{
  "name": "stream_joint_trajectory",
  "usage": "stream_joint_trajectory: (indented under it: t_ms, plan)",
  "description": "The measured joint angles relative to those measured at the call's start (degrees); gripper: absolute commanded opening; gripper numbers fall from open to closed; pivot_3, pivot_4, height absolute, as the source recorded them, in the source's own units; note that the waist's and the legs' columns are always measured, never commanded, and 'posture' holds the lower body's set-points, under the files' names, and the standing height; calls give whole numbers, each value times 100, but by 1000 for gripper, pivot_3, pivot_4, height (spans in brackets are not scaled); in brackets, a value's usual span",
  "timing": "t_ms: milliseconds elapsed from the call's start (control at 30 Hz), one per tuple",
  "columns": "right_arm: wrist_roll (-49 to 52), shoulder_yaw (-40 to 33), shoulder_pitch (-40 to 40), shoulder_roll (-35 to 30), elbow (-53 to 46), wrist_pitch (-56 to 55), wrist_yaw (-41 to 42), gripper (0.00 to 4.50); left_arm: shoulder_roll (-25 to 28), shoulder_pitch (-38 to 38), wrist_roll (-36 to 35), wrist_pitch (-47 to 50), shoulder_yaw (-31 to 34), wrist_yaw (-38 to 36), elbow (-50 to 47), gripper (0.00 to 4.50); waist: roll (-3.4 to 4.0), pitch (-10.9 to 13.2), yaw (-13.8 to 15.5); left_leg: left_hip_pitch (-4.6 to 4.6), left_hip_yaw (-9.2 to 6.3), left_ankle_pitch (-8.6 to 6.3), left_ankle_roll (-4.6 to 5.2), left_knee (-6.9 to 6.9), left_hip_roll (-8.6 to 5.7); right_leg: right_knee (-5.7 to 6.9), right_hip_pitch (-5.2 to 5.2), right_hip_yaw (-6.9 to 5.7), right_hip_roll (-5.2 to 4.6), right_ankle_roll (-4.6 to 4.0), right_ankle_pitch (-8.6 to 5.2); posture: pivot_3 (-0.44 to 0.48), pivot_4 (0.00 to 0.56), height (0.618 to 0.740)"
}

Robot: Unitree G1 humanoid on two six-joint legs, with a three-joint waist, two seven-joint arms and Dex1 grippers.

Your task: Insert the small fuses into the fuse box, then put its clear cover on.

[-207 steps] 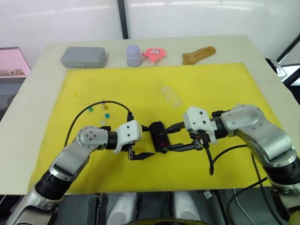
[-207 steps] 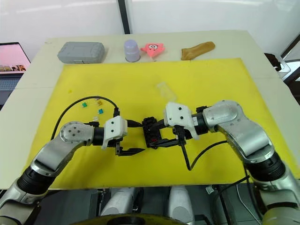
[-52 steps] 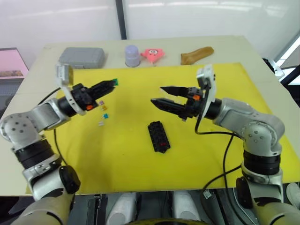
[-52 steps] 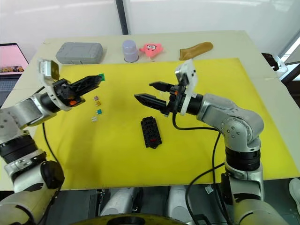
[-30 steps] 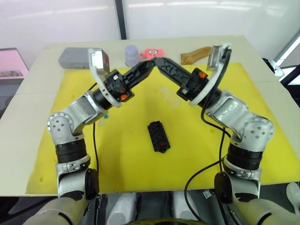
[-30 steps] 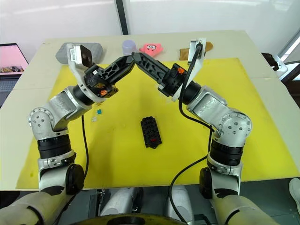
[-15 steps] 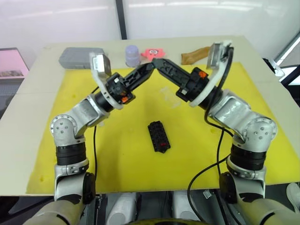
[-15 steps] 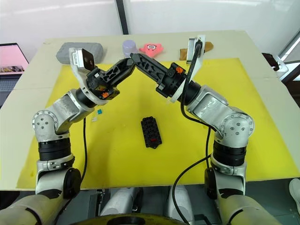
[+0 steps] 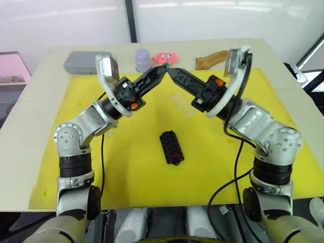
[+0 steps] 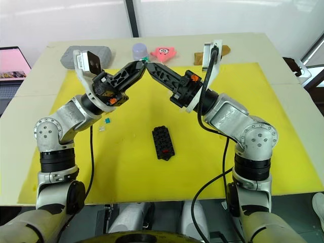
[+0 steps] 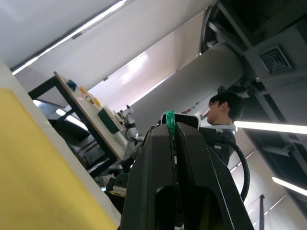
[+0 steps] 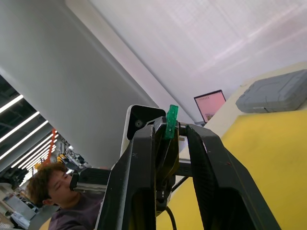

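1. Handing over a green fuse [image 9: 165, 66] looks like the step in hand. In the eye views the left gripper [image 9: 162, 70] and right gripper [image 9: 171, 72] meet tip to tip, high above the fuse box [image 9: 171, 147] on the mat [image 9: 217, 167].
2. Left wrist view: its fingers are clamped on the fuse.
3. Right wrist view: its fingers stand apart, straddling the fuse. They likely need to close before the left lets go. No writing is readable.

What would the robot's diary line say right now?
left gripper: shut on green fuse, held high | right gripper: open, tips at fuse | fuse box: on mat | cover: off
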Motion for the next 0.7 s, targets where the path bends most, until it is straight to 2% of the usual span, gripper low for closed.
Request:
stream_joint_trajectory:
  t_ms: [33, 67, 133, 433, 533, 567, 633, 700]
  plan:
    - [1, 3, 1, -2, 0, -5, 1, 1031, 1, 0, 0, -5, -4, 0, 0, 0, 0, 0, -2, 0, 0, 0, 0, 0, 0, 0, 0, 0, 0, 0, 0, 0, 150, 740]
    - [6, 10, 3, -3, 0, -10, 1, 519, 2, -1, 0, -9, -16, 0, 0, 0, 0, 0, -2, 0, 0, 0, 0, 0, 0, 0, 0, 0, 0, 0, 0, 0, 150, 740]
    - [39, 19, 11, -3, 7, -43, -4, 36, 7, -5, -8, -24, -29, -4, 2, 0, 0, 0, 0, 0, 0, 0, 0, 0, 0, 0, 0, 0, 0, 0, 0, 0, 150, 740]
    - [179, 62, 17, -165, 15, -129, -65, 36, 10, -51, -13, -103, -131, 25, 26, 0, 0, 0, 0, 0, 0, 0, 0, 0, 0, -1, 0, 0, 0, 0, 0, 0, 150, 740]
    - [314, 60, 15, -167, 14, -186, -70, 0, 59, -85, -58, -92, -156, 10, 37, 1059, 0, 0, 1, 0, 0, 0, 0, 0, 0, -1, 0, 0, 0, 0, 0, 0, 150, 740]
    - [355, 60, 13, -167, 11, -221, -81, 0, 140, -85, -68, -38, -171, -21, 48, 1541, 0, 0, -2, 0, 0, 0, 0, -1, 0, -1, 0, 0, 0, 0, 0, 0, 150, 740]
    - [520, 57, 7, -170, 2, -285, -140, 0, 492, -77, -108, 140, -178, -142, 49, 2585, 0, 0, -12, 0, 0, 0, 0, -3, 2, -1, -2, 0, 2, 0, 0, 0, 150, 740]
    - [808, 33, 2, -215, -26, -350, -242, 0, 1067, -43, -298, 380, -85, -375, 27, 3586, 1, 1, -56, 0, 0, 0, 0, -9, 3, 0, -6, 2, 3, 0, 0, 0, 150, 740]
